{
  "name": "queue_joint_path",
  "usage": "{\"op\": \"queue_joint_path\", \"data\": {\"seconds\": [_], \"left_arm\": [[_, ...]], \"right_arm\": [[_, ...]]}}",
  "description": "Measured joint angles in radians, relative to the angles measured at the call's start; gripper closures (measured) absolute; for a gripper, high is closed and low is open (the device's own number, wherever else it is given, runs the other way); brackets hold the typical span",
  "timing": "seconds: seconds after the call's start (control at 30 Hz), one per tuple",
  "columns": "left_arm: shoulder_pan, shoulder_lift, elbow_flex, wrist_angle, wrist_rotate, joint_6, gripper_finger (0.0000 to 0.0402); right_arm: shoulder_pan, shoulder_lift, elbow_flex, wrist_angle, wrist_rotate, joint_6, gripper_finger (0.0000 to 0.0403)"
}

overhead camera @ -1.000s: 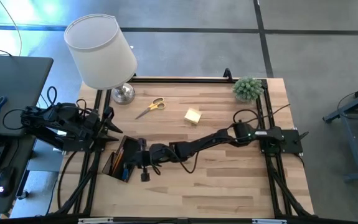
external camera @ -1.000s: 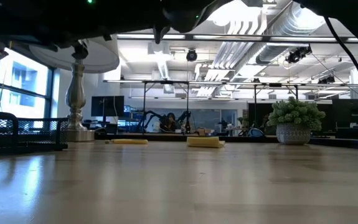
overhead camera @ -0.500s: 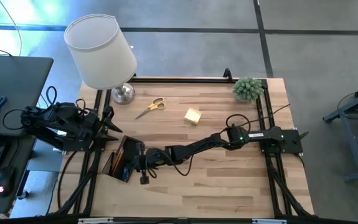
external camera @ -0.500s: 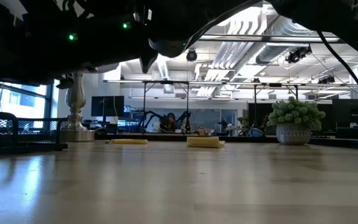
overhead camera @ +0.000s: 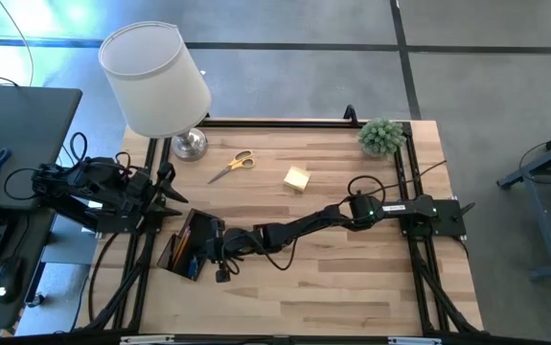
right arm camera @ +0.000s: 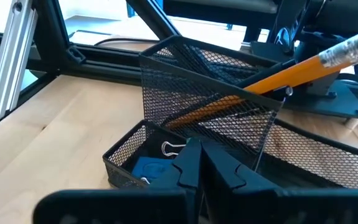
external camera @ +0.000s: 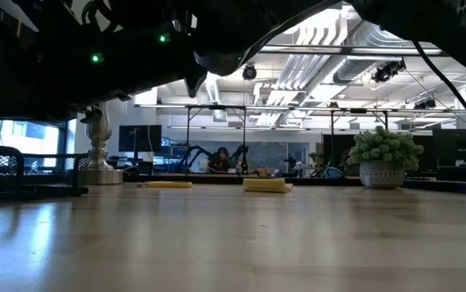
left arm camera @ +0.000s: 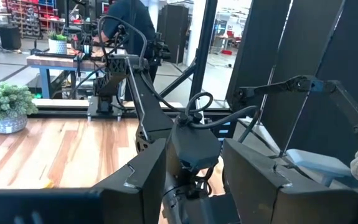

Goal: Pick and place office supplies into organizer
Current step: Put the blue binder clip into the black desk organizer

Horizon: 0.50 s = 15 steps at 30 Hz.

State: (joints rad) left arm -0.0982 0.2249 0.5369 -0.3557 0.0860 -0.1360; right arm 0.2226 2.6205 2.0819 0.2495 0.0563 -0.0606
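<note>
Roughly mid-task by my read: the organizer [overhead camera: 187,244], a black mesh tray at the left front of the desk [overhead camera: 352,287], already has stuff in it – right wrist view shows a wooden pencil [right arm camera: 291,71] leaning in the tall compartment, a blue piece [right arm camera: 154,169] and a small binder clip [right arm camera: 171,148] in the low front compartment. High view also shows orange and dark sticks lying inside, too small to count. Still out on the desk: yellow-handled scissors [overhead camera: 233,164] near the lamp [overhead camera: 156,79] base, and the yellow sticky-note pad [overhead camera: 297,178] mid-desk, well apart from the organizer. So at least two items left. Right end effector [overhead camera: 219,261] is reached across to the organizer's near edge, fingers clenched together with nothing visible between them, tips just over the low compartment; looks like a drop-off just finished or a nudge, can't say which. Left end effector [overhead camera: 174,196] is parked at the desk's left edge behind the organizer, fingers [left arm camera: 138,186] partly apart, not holding anything I can see. Plant [overhead camera: 381,136] in the far right corner isn't part of the job
</note>
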Motion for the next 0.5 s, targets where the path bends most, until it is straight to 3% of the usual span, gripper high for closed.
{"op": "queue_joint_path", "data": {"seconds": [0.5], "left_arm": [[0.0,0.0,0.0,-0.002,0.0,0.0,0.0257]], "right_arm": [[0.0,0.0,0.0,-0.005,-0.004,-0.016,0.0402]]}}
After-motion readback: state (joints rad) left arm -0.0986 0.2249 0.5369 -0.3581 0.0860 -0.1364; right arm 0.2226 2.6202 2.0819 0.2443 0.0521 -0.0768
